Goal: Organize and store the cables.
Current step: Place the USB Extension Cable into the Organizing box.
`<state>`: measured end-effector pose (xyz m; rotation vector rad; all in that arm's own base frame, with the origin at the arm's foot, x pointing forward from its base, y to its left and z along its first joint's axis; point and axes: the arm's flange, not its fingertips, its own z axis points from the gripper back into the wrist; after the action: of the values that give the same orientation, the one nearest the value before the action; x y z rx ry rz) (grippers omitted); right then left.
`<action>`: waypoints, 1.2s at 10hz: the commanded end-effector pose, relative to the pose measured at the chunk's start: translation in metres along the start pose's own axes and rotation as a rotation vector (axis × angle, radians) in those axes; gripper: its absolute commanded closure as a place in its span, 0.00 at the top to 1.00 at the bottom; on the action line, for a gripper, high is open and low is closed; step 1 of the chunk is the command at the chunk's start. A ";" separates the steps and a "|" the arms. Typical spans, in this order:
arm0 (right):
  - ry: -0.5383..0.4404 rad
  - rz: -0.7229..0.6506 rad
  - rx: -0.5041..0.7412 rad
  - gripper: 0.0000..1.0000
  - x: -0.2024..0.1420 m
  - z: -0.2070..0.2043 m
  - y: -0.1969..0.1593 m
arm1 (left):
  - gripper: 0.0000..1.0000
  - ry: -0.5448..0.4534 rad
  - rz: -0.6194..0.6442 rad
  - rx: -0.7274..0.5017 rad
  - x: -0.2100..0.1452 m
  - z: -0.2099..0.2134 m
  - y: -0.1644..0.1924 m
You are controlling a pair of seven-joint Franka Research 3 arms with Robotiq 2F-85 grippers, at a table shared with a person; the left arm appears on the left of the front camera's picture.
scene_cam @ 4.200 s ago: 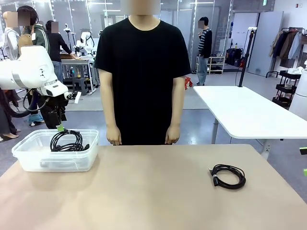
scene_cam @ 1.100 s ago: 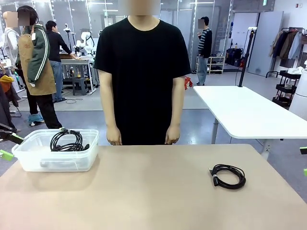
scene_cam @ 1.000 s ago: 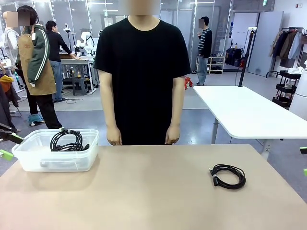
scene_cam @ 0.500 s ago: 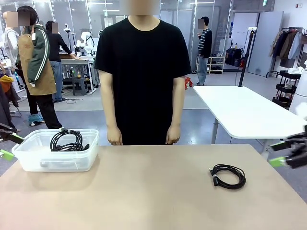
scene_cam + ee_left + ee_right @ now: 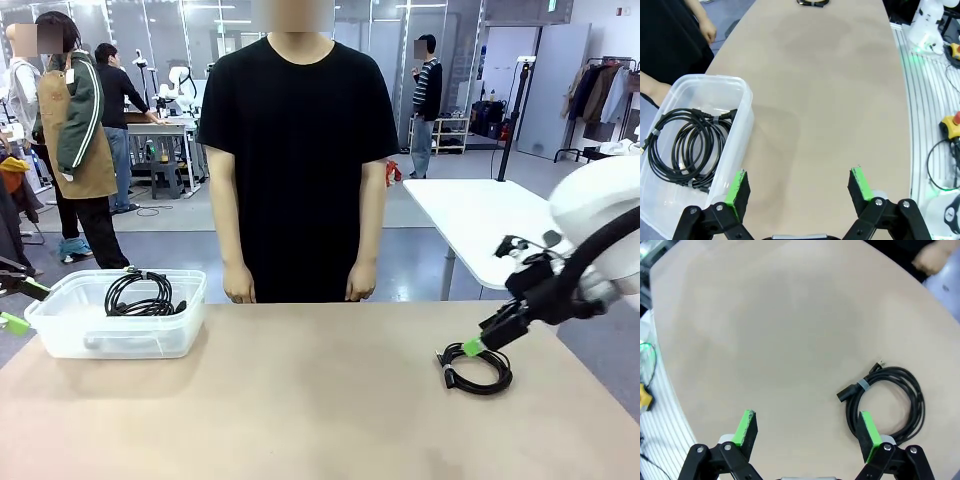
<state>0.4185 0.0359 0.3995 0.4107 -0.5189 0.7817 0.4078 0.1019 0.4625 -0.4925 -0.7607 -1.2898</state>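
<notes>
Clear plastic bin [image 5: 60, 330] sits at the robot's left end of the table [image 5: 300, 400]. Inside it lie two coiled black cables [image 5: 140, 296], overlapping. A third coiled cable [image 5: 476, 367] lies loose on the table at the robot's right. Right claw [image 5: 478, 342] hangs just above that coil, fingers spread apart, gripping nothing. Left claw [image 5: 799, 187] hovers beside the bin, fingers likewise apart. Person [image 5: 297, 150] stands at far edge, hands down.

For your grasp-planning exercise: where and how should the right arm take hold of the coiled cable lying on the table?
Probably from above, pinching across the bundled strands of the coiled cable on the ring's bare side, away from its band and plug. It lies flat, so its open centre leaves room for one finger.
</notes>
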 end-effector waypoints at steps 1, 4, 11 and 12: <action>0.121 -0.174 -0.092 1.00 0.027 -0.025 -0.011 | 1.00 -0.004 0.013 0.023 0.003 -0.003 0.001; 0.260 -0.367 -0.209 1.00 0.045 -0.068 -0.018 | 1.00 -0.004 0.013 0.023 0.003 -0.003 0.001; 0.477 -0.483 -0.311 1.00 0.054 -0.121 -0.052 | 1.00 -0.004 0.013 0.023 0.003 -0.003 0.001; 0.484 -0.491 -0.320 1.00 0.055 -0.128 -0.058 | 1.00 -0.004 0.013 0.023 0.003 -0.003 0.001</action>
<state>0.5208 0.0923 0.3249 0.0649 -0.0892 0.3265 0.4079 0.1020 0.4625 -0.4917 -0.7609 -1.2895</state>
